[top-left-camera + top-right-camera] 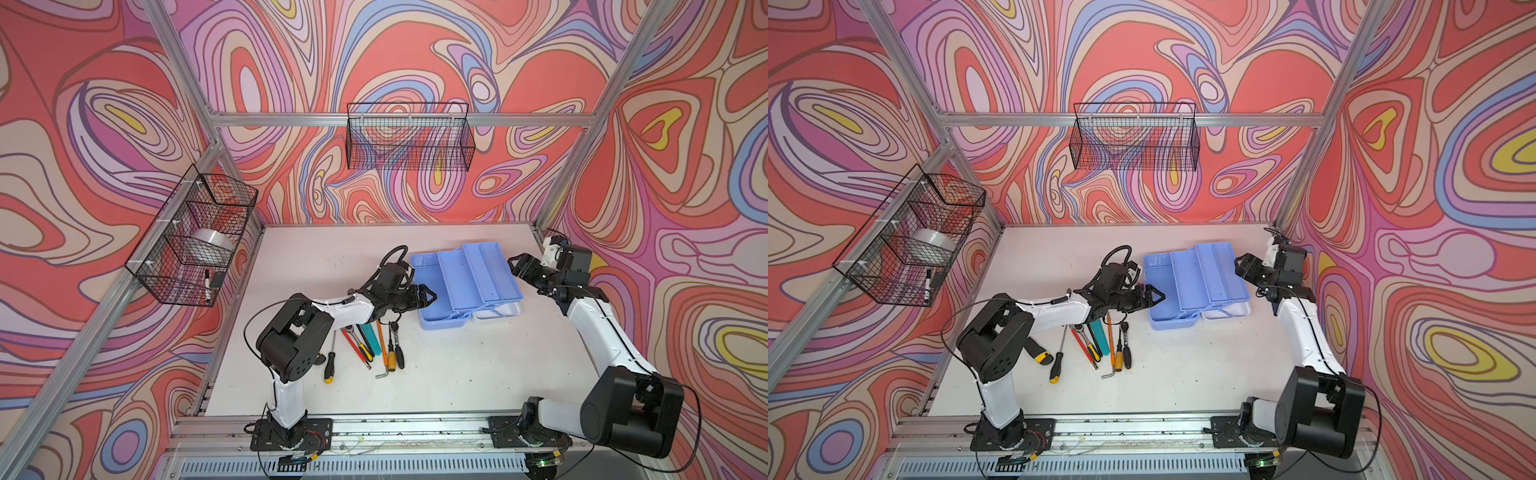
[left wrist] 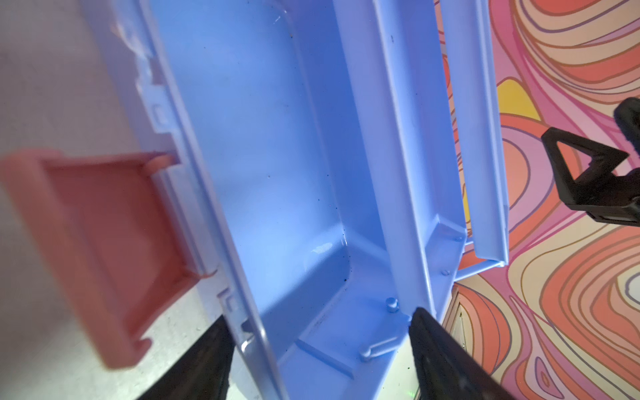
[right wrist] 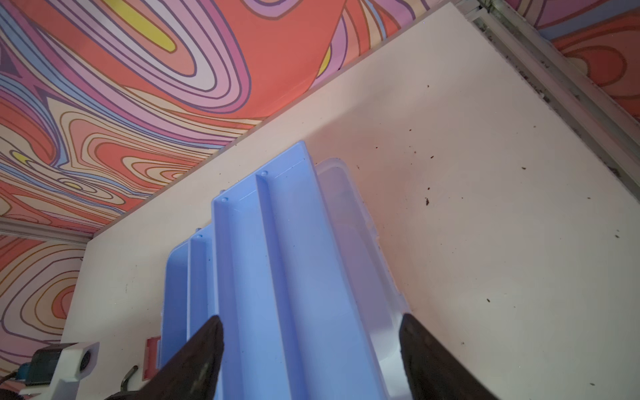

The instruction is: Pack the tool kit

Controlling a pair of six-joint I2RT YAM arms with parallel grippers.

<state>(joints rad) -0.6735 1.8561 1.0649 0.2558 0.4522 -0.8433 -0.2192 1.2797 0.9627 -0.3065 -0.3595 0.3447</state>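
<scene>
Two claws: left gripper (image 1: 430, 296) and right gripper (image 1: 515, 266) wide, holding nothing.
Tool kit (image 1: 465, 282): open between them, bare.
Basket (image 1: 187, 249): tape roll (image 1: 210, 245), marker (image 1: 206, 286).

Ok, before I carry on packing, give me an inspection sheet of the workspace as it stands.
Surface: white table with a few dark specks.
Job's things: tool kit open, blue tray raised, nothing seen inside; hand tools in a row on the table beside it, not yet packed.
Clutter: nothing seen beyond the specks.
End effectors: left end effector open, jaws either side of the kit's end; right end effector open at the opposite end; contact cannot be told.
Cables: black cable loops above the left wrist; thin lines hang slack off both arms.
Surroundings: side wire basket holds a tape roll and marker; back wire basket; patterned walls.
</scene>
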